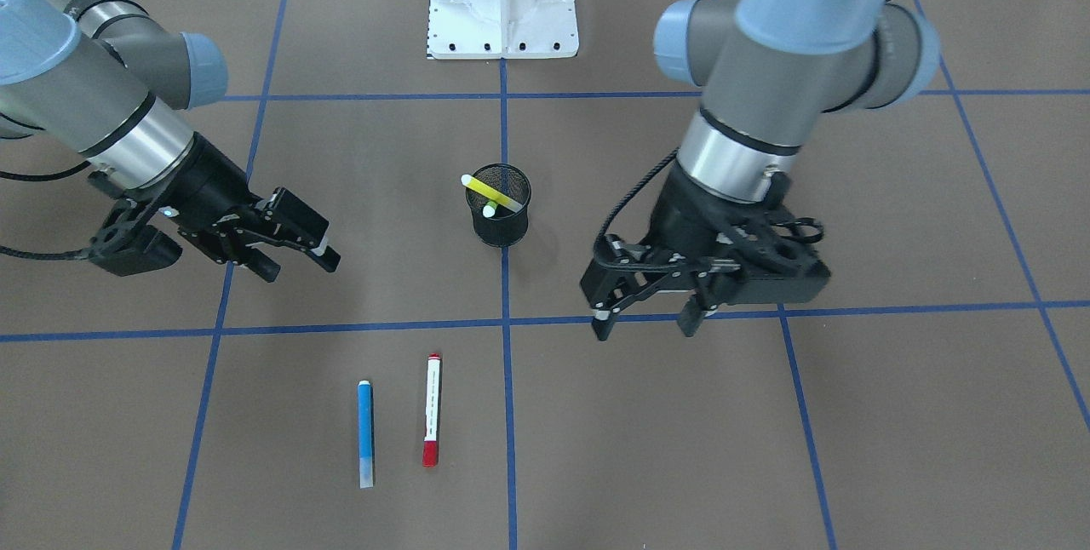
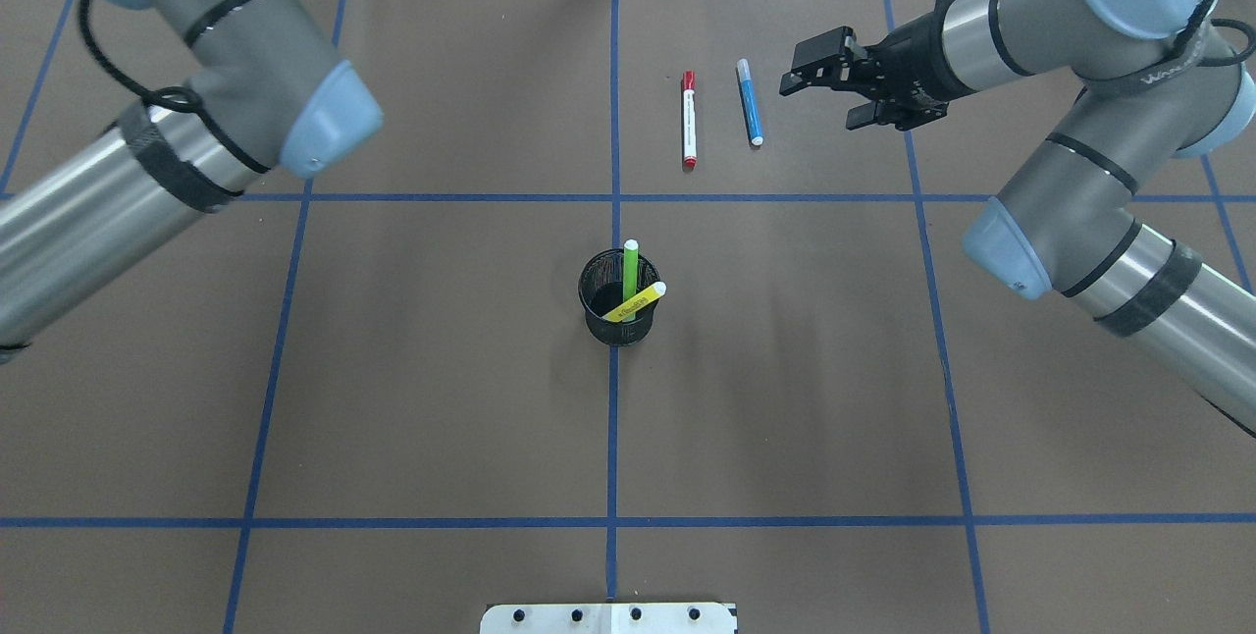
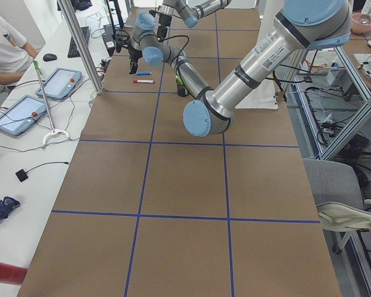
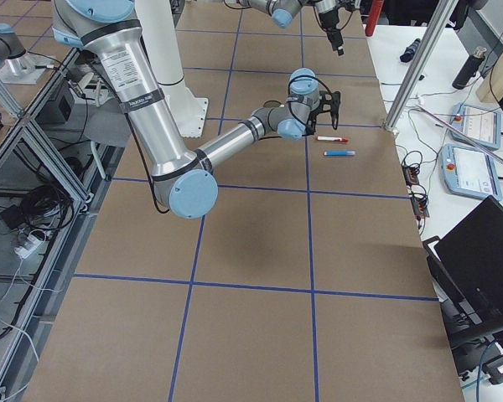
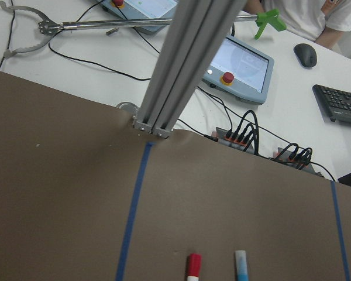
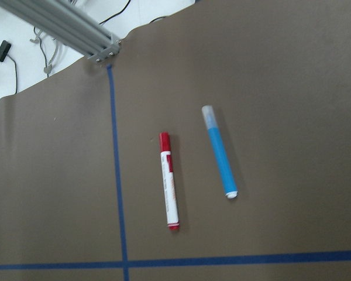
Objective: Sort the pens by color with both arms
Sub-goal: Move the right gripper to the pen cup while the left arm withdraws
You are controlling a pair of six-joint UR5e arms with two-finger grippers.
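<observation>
While jaws stand apart, right gripper (image 1: 301, 265) hovers near blue pen (image 1: 365, 433). Left gripper (image 1: 647, 325), also spread, hangs farther off.

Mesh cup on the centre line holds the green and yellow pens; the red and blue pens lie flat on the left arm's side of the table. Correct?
Not quite. The red pen and blue pen lie flat on the right arm's side, near the right gripper, as the overhead exterior view shows. The mesh cup does hold the green pen and yellow pen.
</observation>
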